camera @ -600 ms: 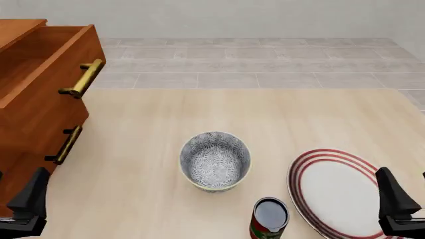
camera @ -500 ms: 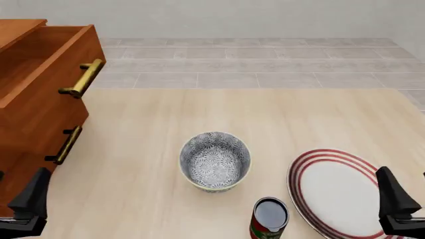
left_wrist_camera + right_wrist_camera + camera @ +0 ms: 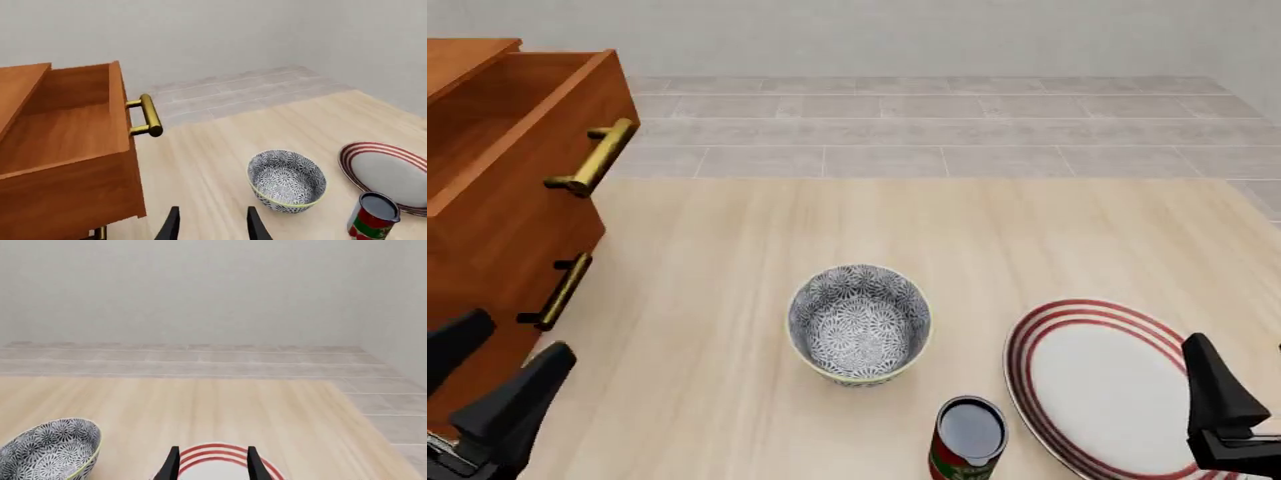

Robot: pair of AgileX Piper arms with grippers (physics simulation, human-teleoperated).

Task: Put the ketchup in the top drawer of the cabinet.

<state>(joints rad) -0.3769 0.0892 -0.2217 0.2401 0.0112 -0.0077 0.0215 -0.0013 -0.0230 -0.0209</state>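
We see the left gripper low at the near left corner of the pale wooden table, its two dark fingers spread apart and angled up toward the reddish-brown wooden cabinet with two stacked drawers. It holds nothing. In the left wrist view the same gripper shows two fingertips with an open gap between them, pointing over bare tabletop just beside the cabinet's front.

The right gripper sits at the near right edge, above the rim of the white plate with red rings. Only one dark finger shows clearly in the front view. In the right wrist view we see both of its fingertips parted, with the plate between and beyond them, and nothing held.

The small red cylindrical ketchup can with a green-and-white label and dark grey top stands upright on the table near the front edge, just beside the plate's left rim and in front of the grey patterned bowl. It is well apart from both grippers.

The uppermost drawer box with a brass bar handle is pulled out and open; its inside shows bare wood.
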